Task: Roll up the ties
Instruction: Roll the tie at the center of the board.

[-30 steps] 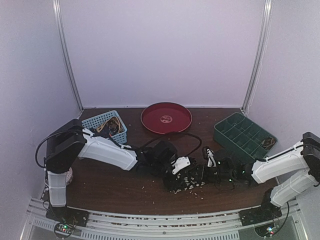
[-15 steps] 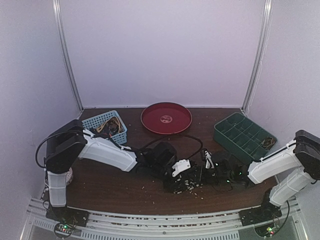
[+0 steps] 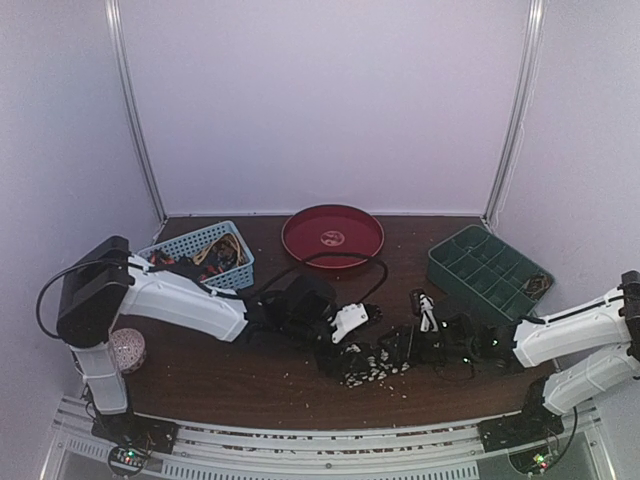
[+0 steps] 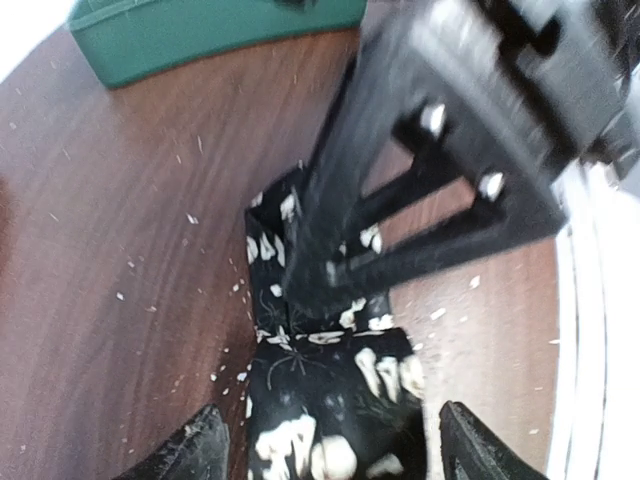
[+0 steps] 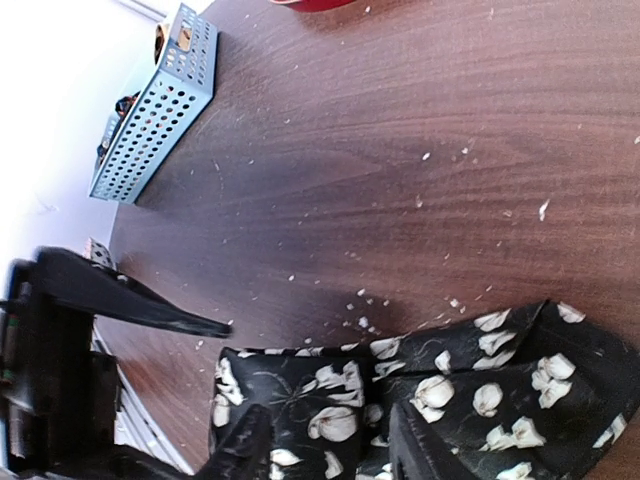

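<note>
Dark wooden table (image 3: 230, 378) flecked with pale crumbs (image 5: 425, 157), enclosed by plain lilac walls (image 3: 320, 100). Near its front edge lies a black white-flowered tie (image 3: 365, 365), between the spread left pincer (image 4: 330, 450); the right pincer (image 5: 325, 445) is parted over it.

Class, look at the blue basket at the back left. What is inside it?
The blue basket holds a tangle of ties, dark, orange and red. Its floor and anything beneath them is covered, and their number cannot be told.

Both arms stretched low inward, left claw (image 4: 330, 455) spread wide, right claw (image 5: 325, 445) narrower
</note>
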Available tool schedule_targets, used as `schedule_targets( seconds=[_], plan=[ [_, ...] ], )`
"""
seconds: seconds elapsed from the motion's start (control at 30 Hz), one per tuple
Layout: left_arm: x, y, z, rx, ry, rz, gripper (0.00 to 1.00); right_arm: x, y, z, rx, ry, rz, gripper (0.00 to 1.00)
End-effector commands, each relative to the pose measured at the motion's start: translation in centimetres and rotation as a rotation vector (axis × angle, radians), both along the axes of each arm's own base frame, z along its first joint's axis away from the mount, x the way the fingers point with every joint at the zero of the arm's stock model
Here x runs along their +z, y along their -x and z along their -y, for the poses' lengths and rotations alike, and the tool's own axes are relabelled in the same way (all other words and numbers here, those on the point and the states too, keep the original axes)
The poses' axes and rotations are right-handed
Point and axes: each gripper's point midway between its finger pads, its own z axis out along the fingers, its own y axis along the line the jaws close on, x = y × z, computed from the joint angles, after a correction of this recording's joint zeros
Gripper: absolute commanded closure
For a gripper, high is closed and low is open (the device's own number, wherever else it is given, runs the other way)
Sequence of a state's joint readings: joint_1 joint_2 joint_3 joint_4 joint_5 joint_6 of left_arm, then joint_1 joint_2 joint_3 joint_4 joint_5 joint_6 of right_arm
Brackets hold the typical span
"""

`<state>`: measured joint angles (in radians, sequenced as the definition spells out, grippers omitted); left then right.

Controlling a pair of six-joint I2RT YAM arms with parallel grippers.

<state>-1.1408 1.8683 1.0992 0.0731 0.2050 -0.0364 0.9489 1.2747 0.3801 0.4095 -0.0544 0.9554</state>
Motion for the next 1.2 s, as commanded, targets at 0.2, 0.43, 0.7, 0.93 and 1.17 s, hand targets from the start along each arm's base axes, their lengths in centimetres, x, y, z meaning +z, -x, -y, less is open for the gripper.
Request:
schedule_targets(
  seconds=[0.2, 0.43, 0.7, 0.93, 1.17],
  plan=[
    [3.3, 0.5, -2.4, 0.13, 0.156, -0.101, 0.39, 1.2, 0.7, -1.8, 0.027, 0.126, 0.042, 0.47],
    [3.9, -1.3, -7.6, 0.405, 0.216, -0.137, 0.51, 1.4, 1.1, -3.5, 0.096, 0.262, 0.112, 0.53],
    [2.7, -2.3, -11.6, 0.62, 0.251, -0.182, 0.51, -0.5, 1.9, -5.1, 0.173, 0.423, 0.127, 0.52],
    [1.9, -2.2, -11.0, 0.623, 0.258, -0.233, 0.53, -2.6, 1.4, -2.7, 0.138, 0.552, 0.139, 0.57],
    [0.3, -1.4, -7.8, 0.545, 0.245, -0.311, 0.74, -3.4, 0.9, -1.0, 0.105, 0.518, 0.131, 0.65]
  ],
)
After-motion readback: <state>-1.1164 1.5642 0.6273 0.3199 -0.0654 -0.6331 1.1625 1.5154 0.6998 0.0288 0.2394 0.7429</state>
